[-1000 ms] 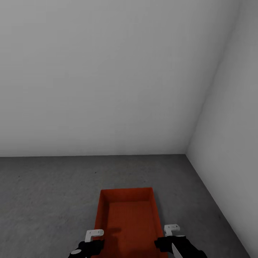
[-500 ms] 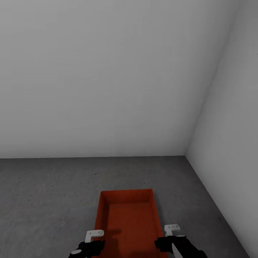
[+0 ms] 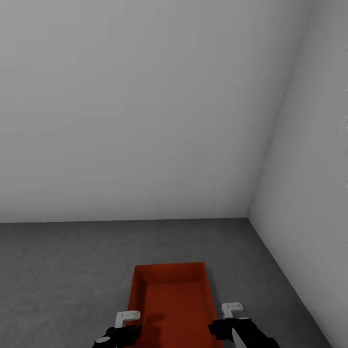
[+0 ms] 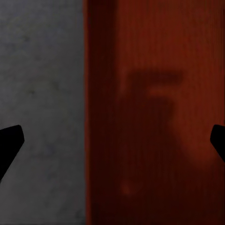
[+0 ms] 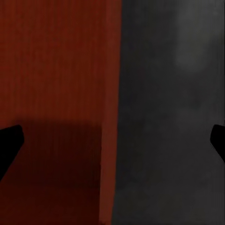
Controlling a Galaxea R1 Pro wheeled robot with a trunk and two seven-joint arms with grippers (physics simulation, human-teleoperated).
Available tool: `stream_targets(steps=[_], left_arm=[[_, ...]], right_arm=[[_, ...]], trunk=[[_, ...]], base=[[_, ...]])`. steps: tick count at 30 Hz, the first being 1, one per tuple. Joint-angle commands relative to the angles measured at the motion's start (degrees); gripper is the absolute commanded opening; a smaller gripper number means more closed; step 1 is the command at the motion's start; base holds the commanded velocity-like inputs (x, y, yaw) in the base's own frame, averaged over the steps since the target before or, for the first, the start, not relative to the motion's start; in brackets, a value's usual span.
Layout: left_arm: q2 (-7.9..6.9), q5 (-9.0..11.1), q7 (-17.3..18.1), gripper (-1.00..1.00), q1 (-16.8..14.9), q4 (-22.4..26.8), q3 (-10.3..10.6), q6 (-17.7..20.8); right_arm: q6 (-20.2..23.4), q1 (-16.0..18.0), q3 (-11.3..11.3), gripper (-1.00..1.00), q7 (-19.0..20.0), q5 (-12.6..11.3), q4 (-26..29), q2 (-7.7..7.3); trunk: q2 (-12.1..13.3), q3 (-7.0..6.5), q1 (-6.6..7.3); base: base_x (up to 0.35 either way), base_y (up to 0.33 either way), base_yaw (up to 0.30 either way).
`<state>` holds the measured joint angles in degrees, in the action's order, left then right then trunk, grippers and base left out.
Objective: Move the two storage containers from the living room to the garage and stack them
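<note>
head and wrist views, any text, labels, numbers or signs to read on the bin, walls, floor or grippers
None can be read.
Bin: plain ribbed orange-red, no label.
Walls and floor: bare, no signs.
Left gripper and right gripper: no markings to be made out.

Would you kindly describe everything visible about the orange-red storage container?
The storage container is an orange-red rectangular bin, open-topped and empty, with shallow straight walls and a finely ribbed, plastic-looking surface. It sits flat on the grey concrete floor near a wall corner. The open left claw and right claw each straddle a long wall.
</note>
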<state>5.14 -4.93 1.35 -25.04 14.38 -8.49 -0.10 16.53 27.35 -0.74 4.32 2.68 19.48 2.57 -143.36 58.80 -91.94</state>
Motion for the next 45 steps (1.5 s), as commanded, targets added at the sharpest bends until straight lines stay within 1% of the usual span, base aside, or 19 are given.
stream_targets(steps=[1,10,45], left_arm=[[0.04,-0.5,0.1,1.0,0.0,0.0,-0.5,0.1],[0.03,-0.5,0.1,1.0,0.0,0.0,-0.5,0.4],[0.05,-0.5,0.1,1.0,0.0,0.0,-0.5,0.4]], right_arm=[[0.3,0.0,-0.1,1.0,0.2,0.3,0.1,-0.01],[0.3,0.0,-0.1,1.0,0.2,0.3,0.2,-0.02],[0.3,0.0,-0.1,1.0,0.2,0.2,0.1,-0.02]], trunk=[[0.0,-0.18,0.04],[0.1,-2.17,0.27],[14.2,-8.45,7.96]], base=[[0.0,0.0,-0.053],[0.0,0.0,-0.02],[0.0,0.0,0.0]])
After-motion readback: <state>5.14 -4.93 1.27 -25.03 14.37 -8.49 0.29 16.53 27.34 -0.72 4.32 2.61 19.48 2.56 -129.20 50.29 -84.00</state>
